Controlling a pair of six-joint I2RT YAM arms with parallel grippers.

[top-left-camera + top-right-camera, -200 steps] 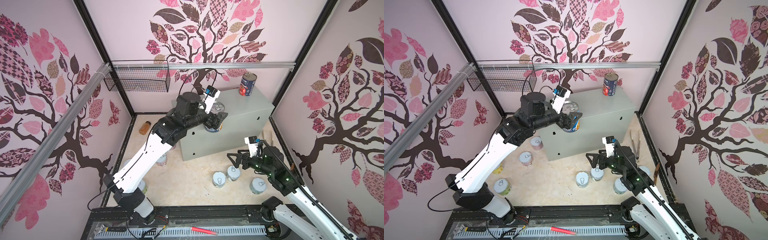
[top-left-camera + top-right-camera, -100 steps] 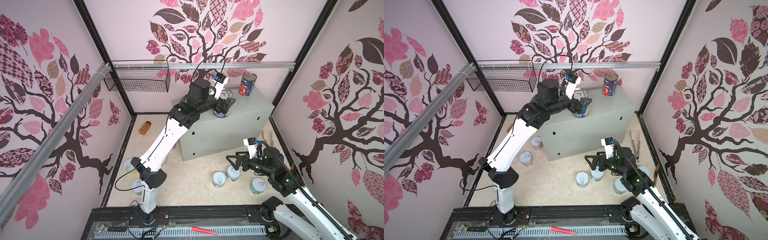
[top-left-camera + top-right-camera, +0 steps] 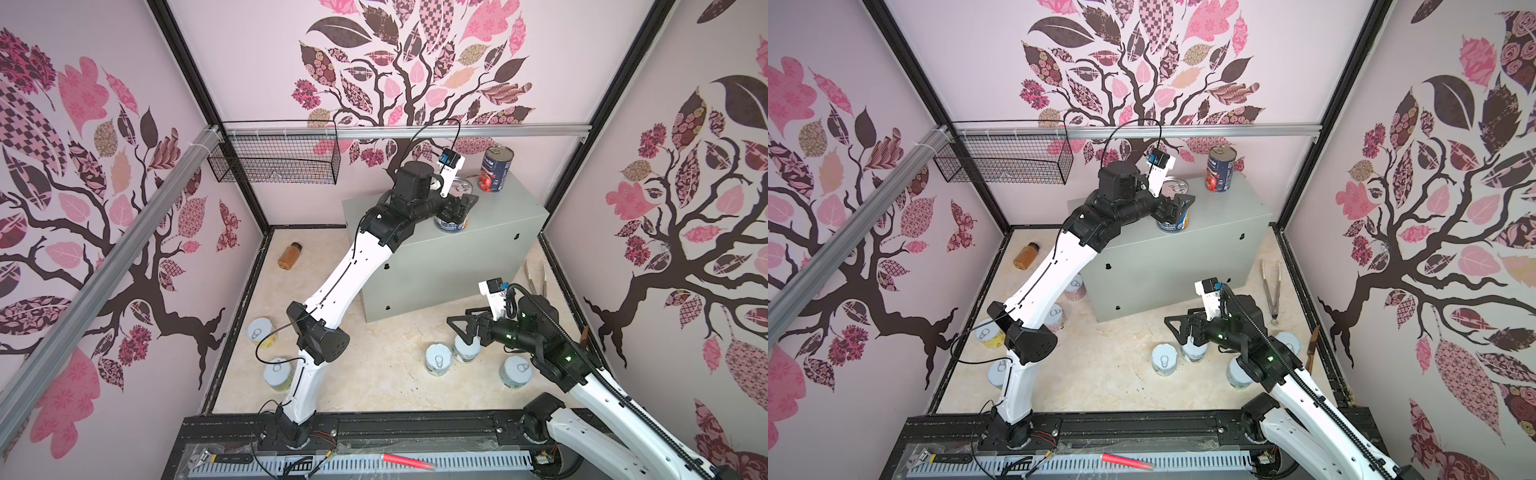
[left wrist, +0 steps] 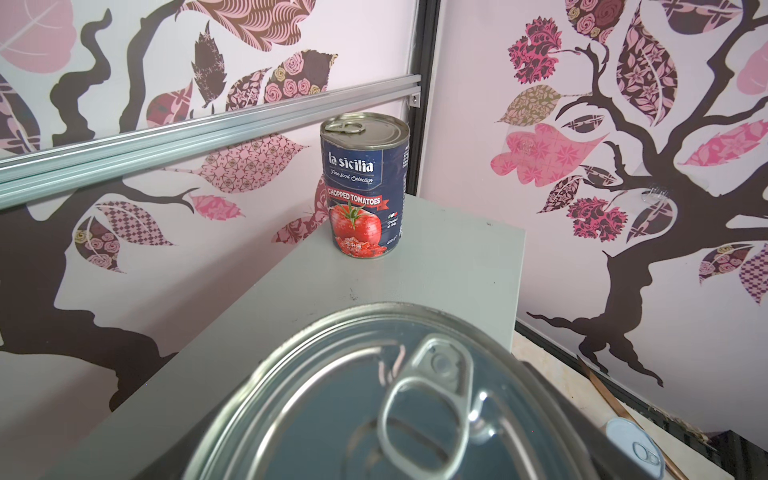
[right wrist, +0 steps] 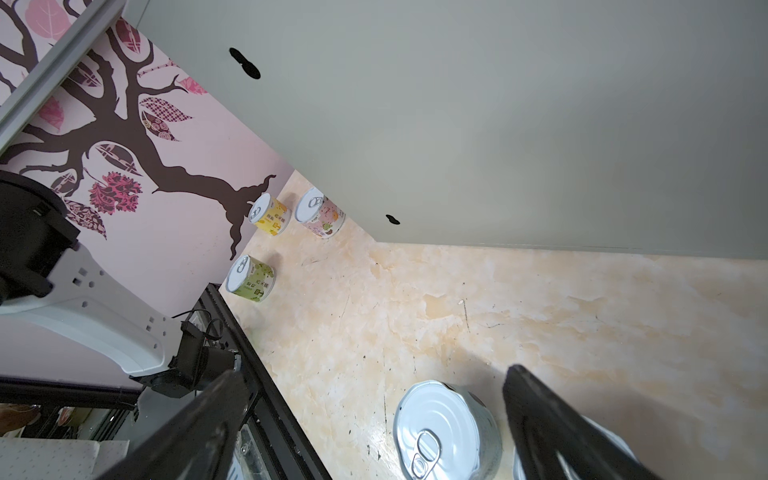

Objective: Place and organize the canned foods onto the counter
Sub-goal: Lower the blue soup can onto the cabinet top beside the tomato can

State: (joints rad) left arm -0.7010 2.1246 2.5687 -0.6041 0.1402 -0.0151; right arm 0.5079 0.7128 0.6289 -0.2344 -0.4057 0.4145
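The left jaws clamp a blue can (image 3: pixel 1169 225) standing on the grey surface (image 3: pixel 1221 214), near a tomato can (image 3: pixel 1220 172). The right jaws hang spread above white-lidded cans (image 3: pixel 1165 360) on the floor (image 3: pixel 1113 374).

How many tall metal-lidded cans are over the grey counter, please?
2: the tomato can stands at the counter's far corner; the blue-label can is nearer, between the left gripper's jaws.

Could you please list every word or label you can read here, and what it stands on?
"la sicilia": tall dark-blue metal tomato can on the light-grey metal box.
"Fine food Selection": same can.
"CHOPPED TOMATOES": same can, red banner.
Small print there and labels on the short white-lidded pastel cans: too small to read.
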